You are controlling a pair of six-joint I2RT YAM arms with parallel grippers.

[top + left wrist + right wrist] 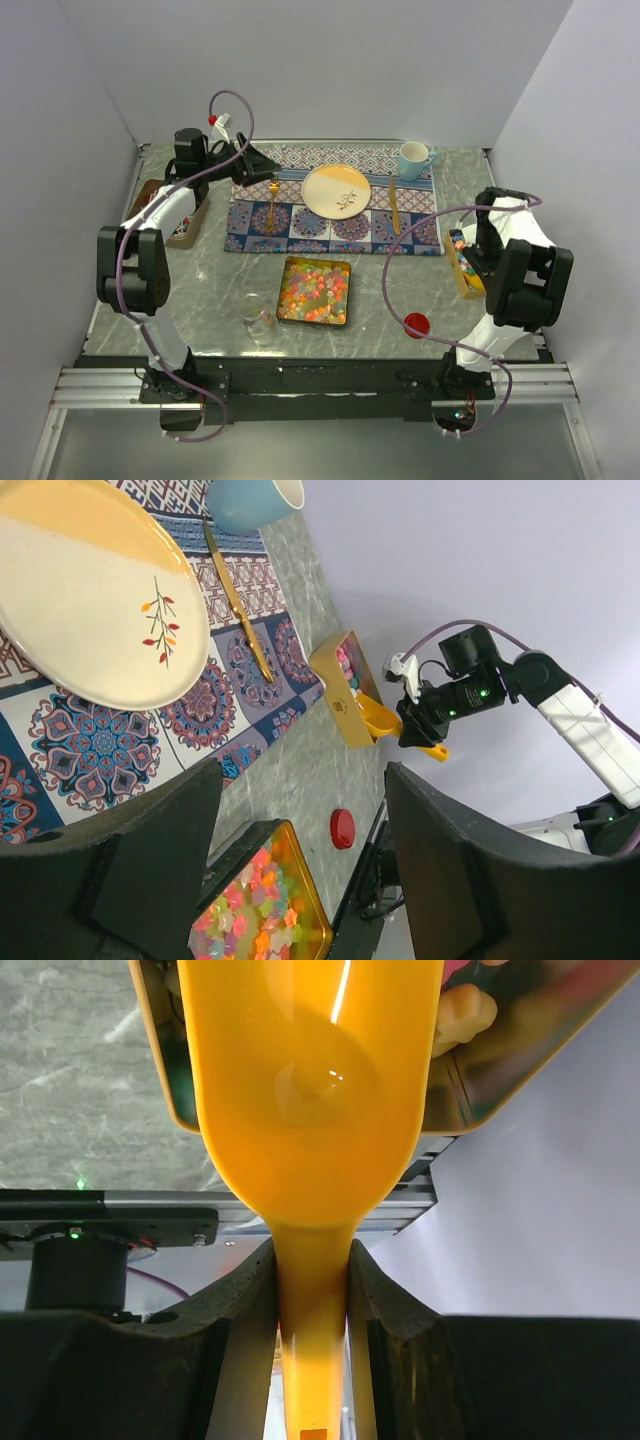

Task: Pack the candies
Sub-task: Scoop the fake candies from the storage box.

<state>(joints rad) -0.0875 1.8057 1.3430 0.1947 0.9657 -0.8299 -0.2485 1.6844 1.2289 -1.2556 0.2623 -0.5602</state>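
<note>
walls [320,70]: plain white (three sides) | table [210,285]: grey-green marble

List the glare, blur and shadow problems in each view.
Top external: even, soft light, sharp throughout; the clear glass barely shows against the table. Left wrist: the open left gripper is a dark, soft foreground, the plate crisp. Right wrist: the yellow scoop, clamped by the right gripper, carries a bright glare streak; the background is soft.
</note>
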